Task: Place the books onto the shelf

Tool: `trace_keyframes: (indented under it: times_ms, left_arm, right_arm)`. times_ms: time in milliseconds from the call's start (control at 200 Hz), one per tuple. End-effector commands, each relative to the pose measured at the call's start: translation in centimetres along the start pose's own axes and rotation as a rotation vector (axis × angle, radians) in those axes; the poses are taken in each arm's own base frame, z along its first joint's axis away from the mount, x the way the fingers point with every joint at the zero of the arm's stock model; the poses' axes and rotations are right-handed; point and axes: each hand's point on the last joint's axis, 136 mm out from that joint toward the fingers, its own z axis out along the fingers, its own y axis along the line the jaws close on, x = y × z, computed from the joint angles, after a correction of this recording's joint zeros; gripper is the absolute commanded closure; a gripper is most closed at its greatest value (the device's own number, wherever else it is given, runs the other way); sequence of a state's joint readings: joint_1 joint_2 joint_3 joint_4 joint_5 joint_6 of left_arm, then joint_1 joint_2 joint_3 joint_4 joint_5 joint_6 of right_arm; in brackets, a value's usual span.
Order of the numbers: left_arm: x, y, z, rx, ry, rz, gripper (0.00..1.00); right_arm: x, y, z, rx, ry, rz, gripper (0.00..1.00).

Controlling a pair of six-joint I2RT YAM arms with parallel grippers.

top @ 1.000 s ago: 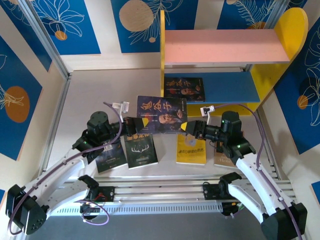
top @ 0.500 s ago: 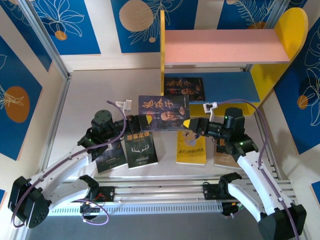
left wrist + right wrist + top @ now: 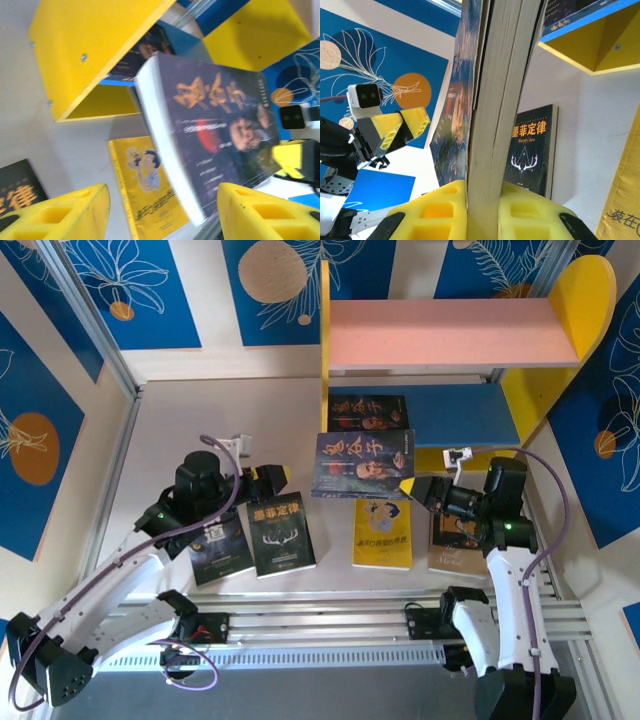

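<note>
Above the arms, the overhead camera showed the right gripper (image 3: 418,488) clamped on the lower right corner of a dark blue book (image 3: 362,465). That book hung in the air just in front of the shelf (image 3: 324,330), cover up and nearly level. The left gripper (image 3: 272,480) stood near the book's left edge but apart from it, jaws parted and holding nothing. At the left end of the shelf's blue lower board (image 3: 465,412), under the pink upper board (image 3: 450,332), a shelved book (image 3: 368,410) lay flat. Four more lay in a row on the table (image 3: 200,420): a plain dark book (image 3: 222,548), an antler book (image 3: 283,533), a yellow book (image 3: 383,530) partly under the lifted one, and a brown book (image 3: 455,545) partly beneath the right arm.

From the left wrist, that gripper's yellow fingers (image 3: 65,215) were spread wide at the bottom of the frame, gripping nothing. The dark blue book (image 3: 215,130) tilted ahead of them, white page edge toward the camera, its far corner pinched by the right gripper's fingers (image 3: 295,157). The yellow book (image 3: 150,190) lay below, cartoon upward, with the shelf's yellow side panel (image 3: 95,45) behind.

From the right wrist, both fingers (image 3: 435,210) pressed the dark blue book (image 3: 495,125), its page block rising between them. The left gripper (image 3: 395,127) sat beyond at the left, clear of the book. The antler book (image 3: 530,150) lay flat on the table.
</note>
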State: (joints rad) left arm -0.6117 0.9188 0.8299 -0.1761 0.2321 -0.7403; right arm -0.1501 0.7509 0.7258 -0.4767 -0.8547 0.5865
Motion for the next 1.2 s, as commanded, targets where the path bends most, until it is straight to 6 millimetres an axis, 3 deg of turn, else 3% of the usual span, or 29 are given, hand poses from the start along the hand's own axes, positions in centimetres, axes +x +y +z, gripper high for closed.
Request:
trace_keyframes:
  times_ms: [0, 340, 545, 931, 1191]
  left_arm:
    - [0.5, 1.7, -1.4, -0.112, 0.010, 0.034, 0.41]
    - [0.6, 1.5, -3.2, -0.096, -0.030, 0.078, 0.38]
    - [0.7, 1.5, -3.3, -0.093, -0.030, 0.068, 0.38]
    - [0.5, 1.2, -3.1, -0.079, -0.041, 0.045, 0.38]
    - [1.2, 1.9, -2.7, -0.098, -0.005, 0.027, 0.39]
  right_arm:
    - [-0.1, 2.7, -0.7, -0.083, 0.023, -0.085, 0.96]
    - [-3.0, 1.5, -1.8, -0.021, -0.081, -0.096, 0.96]
    - [-6.1, 0.3, -2.1, 0.007, -0.132, -0.136, 0.95]
    - [-11.8, -2.1, -1.0, 0.017, -0.131, -0.198, 0.95]
    - [-13.8, -4.1, -0.1, 0.042, -0.114, -0.244, 0.94]
